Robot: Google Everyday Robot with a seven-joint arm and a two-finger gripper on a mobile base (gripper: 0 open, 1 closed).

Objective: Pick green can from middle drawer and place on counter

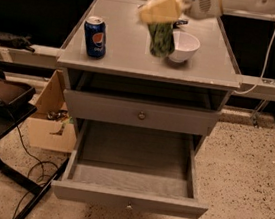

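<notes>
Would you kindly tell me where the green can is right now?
In the camera view, the gripper holds the green can over the counter, right beside the white bowl.

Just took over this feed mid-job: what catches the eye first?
The gripper grips the green can from the side, over the counter beside the white bowl. Below, the middle drawer stands pulled open; a blue Pepsi can sits on the counter's left.
</notes>
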